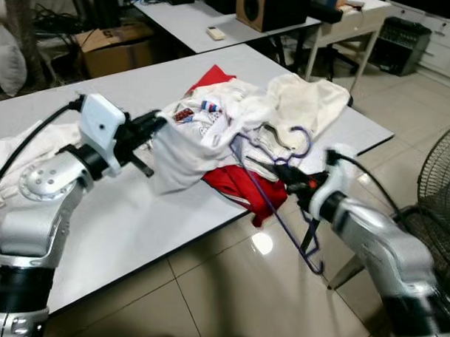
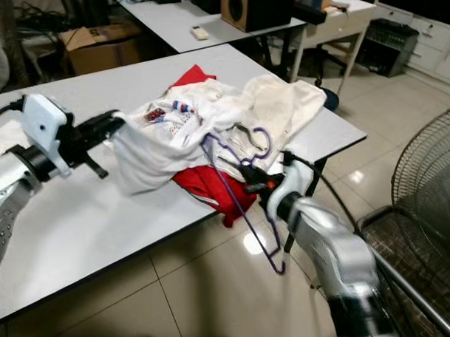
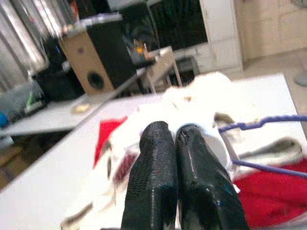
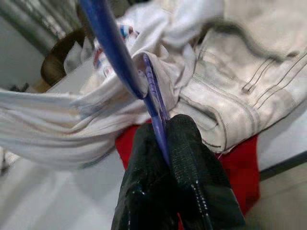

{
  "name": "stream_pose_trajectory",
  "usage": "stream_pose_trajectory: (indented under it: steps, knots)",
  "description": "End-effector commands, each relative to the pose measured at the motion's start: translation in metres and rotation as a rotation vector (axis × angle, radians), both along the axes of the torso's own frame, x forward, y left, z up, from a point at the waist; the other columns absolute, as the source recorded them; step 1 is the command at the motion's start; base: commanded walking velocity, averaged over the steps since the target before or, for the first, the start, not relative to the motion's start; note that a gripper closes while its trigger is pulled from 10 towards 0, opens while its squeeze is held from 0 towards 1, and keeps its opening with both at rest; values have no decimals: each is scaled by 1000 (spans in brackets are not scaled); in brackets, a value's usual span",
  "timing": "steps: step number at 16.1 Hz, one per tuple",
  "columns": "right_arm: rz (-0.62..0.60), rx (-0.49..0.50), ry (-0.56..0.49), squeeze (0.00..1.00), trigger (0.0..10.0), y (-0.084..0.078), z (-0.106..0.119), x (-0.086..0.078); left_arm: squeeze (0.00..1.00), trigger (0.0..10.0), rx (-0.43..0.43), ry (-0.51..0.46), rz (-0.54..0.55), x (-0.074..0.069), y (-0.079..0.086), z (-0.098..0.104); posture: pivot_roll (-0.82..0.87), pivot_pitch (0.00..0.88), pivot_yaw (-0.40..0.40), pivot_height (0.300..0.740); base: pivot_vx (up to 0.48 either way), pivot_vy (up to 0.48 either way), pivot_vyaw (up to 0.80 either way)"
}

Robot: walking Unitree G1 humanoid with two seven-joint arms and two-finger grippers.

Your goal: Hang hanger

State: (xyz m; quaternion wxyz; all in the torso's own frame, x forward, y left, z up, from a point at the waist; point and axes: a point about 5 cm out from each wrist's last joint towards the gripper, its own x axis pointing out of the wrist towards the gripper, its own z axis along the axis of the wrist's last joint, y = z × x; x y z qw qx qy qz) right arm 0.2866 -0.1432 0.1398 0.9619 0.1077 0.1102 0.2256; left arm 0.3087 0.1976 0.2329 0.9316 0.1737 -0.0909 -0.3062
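Note:
A purple hanger [image 1: 267,196] lies across the clothes pile and slants down past the table's front edge, its hook [image 1: 302,140] clear of the cloth. My right gripper [image 1: 288,172] is shut on the hanger's bar, which runs between the fingers [image 4: 184,143] in the right wrist view. A white printed shirt [image 1: 202,140] is draped over the hanger's far end. My left gripper [image 1: 160,123] is shut on that shirt's edge, which is stretched towards it; its fingers [image 3: 153,158] are pressed together. A red garment [image 1: 240,186] lies beneath, and a cream shirt [image 1: 304,99] behind.
The white table [image 1: 138,216] ends close to my right arm, with tiled floor below. A standing fan [image 1: 440,176] is at the right. Behind stand a second table [image 1: 190,22] with a speaker [image 1: 260,8] and a remote [image 1: 216,33], and a cardboard box [image 1: 117,46].

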Motion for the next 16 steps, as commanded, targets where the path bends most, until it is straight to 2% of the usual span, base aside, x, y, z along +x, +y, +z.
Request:
stream_pose_trajectory:
  steps: [1,3,4,6,7,8,9,10,11,12,13,14,15,16]
  knots:
    - [-13,35,-26,0,10000,0,9,-1,0,0,-8,-67,-15,0,-4,15,-111,0,31,740,0,0,0]
    - [16,75,-18,0,10000,11,9,-3,0,0,-18,-109,-44,1,-8,24,-110,8,46,740,0,0,0]
    - [40,90,-12,0,10000,17,8,-5,0,0,-35,-144,-18,2,-7,29,-104,10,47,740,0,0,0]
    - [61,172,11,0,10000,25,6,-8,0,0,-183,-302,83,6,2,57,-92,10,46,740,0,0,0]
    - [47,222,27,0,10000,25,3,-9,0,0,-257,-369,79,3,6,72,-91,9,45,740,0,0,0]
    - [39,254,35,0,10000,25,2,-9,0,0,-278,-377,60,1,7,76,-85,8,45,740,0,0,0]
    - [22,304,54,0,10000,24,-1,-8,0,745,-269,-369,18,-2,6,78,-83,8,44,740,0,0,0]
    - [7,361,79,0,10000,22,-4,-7,0,1922,-210,-364,-5,-6,4,73,-79,9,41,740,0,0,0]
    - [3,367,78,0,10000,22,-4,-7,0,1843,-212,-353,-8,-6,3,72,-77,9,40,740,0,0,0]
    - [10,408,59,0,10000,21,0,-7,0,431,-198,-332,-14,-6,2,67,-76,10,38,740,0,0,0]
    - [17,497,25,0,10000,20,8,-7,0,0,-155,-294,-14,-4,2,59,-73,9,34,740,0,0,0]
    - [15,520,19,0,10000,20,9,-7,0,0,-136,-284,-14,-4,2,57,-73,9,34,740,0,0,0]
    - [16,573,1,0,10000,17,14,-8,0,0,-55,-246,19,-1,5,49,-74,9,32,740,0,0,0]
    - [14,601,-4,0,10000,15,17,-10,0,0,-16,-229,38,0,8,45,-74,9,32,740,0,0,0]
